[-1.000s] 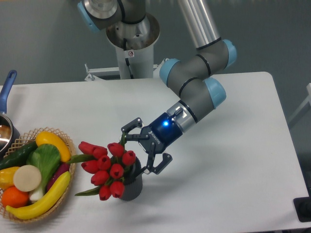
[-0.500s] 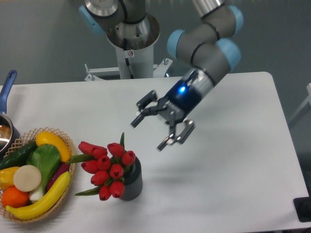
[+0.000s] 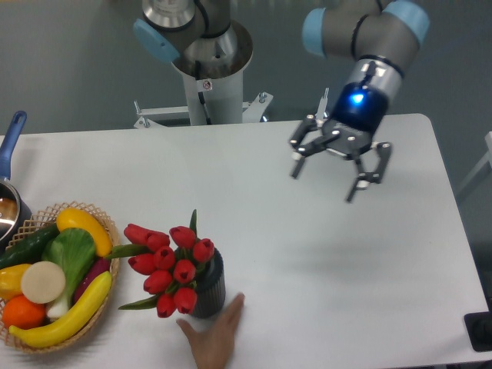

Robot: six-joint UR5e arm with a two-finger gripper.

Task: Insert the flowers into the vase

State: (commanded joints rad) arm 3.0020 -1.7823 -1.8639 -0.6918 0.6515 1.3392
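The flowers (image 3: 171,266), a bunch of red tulips with green leaves, stand in the vase (image 3: 211,290), a small dark grey ribbed cylinder near the table's front edge. The buds lean out to the left over the rim. My gripper (image 3: 326,183) is open and empty, raised above the table's right half, far up and right of the vase.
A person's hand (image 3: 215,340) reaches in from the front edge toward the vase's base. A wicker basket (image 3: 109,294) of vegetables sits at the front left. A blue-handled pot (image 3: 9,171) stands at the left edge. The robot's base (image 3: 207,65) stands behind the table.
My gripper has risen away up and to the right, staying open. A hand has come in at the vase. The flowers and vase have not moved.
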